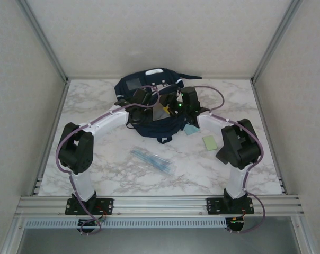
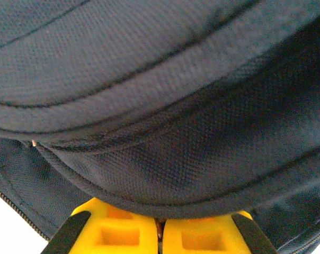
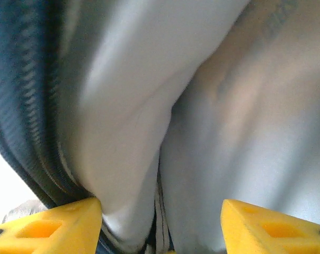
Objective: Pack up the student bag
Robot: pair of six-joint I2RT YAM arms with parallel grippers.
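**Navy bag lies open at the upper middle, both grippers at its mouth**

The student bag (image 1: 149, 127) lies in the upper middle of the top view, on the white marble-patterned table (image 1: 96, 106). It is a soft, rounded dark navy heap with a grey square patch (image 1: 132, 84) at its upper left. In the left wrist view its cloth (image 2: 160, 106) is a fine woven mesh with stitched, curved seams.

The left gripper (image 2: 159, 225) has its yellow fingers pressed together. The bag's hem covers their tips, so I cannot tell if cloth is pinched.

The right gripper (image 3: 161, 206) has its fingers apart. A smooth, pale grey fold of lining (image 3: 123, 106) bulges between them, beside a navy zipper edge (image 3: 22, 106).

Below the bag lie a small pale blue square (image 1: 190, 129), a light green pad (image 1: 209, 143) and a long clear packet (image 1: 152, 160).
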